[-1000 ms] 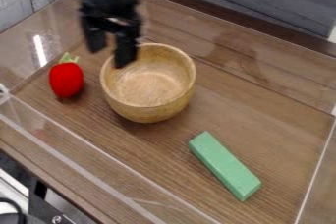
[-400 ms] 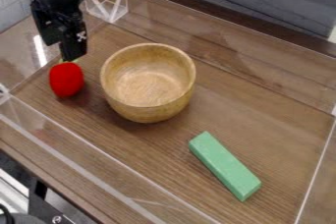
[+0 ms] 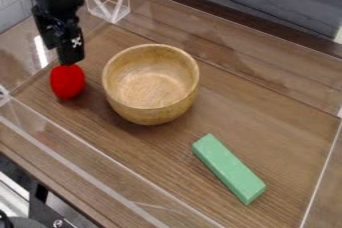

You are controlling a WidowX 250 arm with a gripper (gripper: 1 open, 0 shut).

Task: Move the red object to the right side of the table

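I saw the table (image 3: 287,112), brown wood grain with clear acrylic walls along its edges. On it lay the red object (image 3: 67,79) at left, a wooden bowl (image 3: 151,83) just beside it, and a green block (image 3: 227,168) toward the front right.

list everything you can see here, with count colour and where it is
small red strawberry-like toy: one, bright red, left part of the table, left of the bowl and apart from it
round wooden bowl: one, light tan wood, upright and empty, middle of the table
green rectangular block: one, green, lying flat toward the front right
brown wood-grain tabletop: one, brown, under everything
clear acrylic walls: transparent, around the table's edges
black robot gripper: one, black, pointing down just above the red toy, jaws open, holding nothing
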